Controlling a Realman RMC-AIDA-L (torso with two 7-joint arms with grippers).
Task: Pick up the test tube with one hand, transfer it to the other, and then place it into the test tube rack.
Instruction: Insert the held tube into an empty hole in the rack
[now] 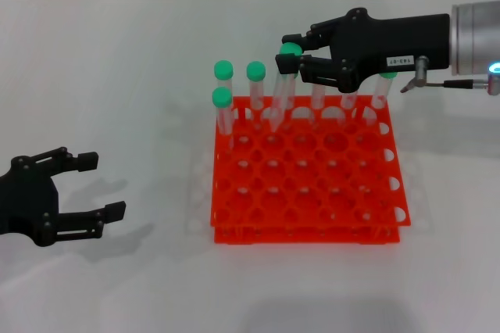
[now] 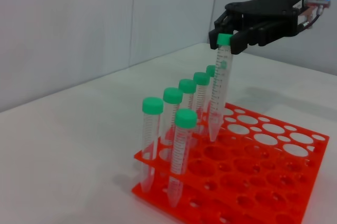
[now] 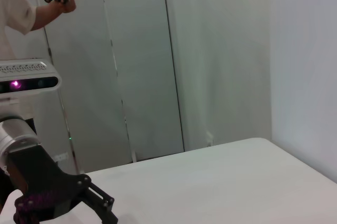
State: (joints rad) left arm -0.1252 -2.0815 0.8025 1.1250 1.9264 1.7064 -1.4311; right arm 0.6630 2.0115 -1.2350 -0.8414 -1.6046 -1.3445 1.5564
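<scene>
Green-capped test tube (image 2: pixel 219 90) hangs by its cap in the right gripper (image 1: pixel 293 58) fingers, tip at the test tube rack (image 1: pixel 312 192) far row; lower it into a rack hole

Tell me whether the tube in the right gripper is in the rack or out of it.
Out. The right gripper holds the test tube by its cap; its tip hangs just above the test tube rack, not seated.

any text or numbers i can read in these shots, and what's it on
White label on the right gripper: printed characters, too small to read.
Graduation marks on the held test tube: too fine to read.
Orange rack and left gripper: no text visible.
</scene>
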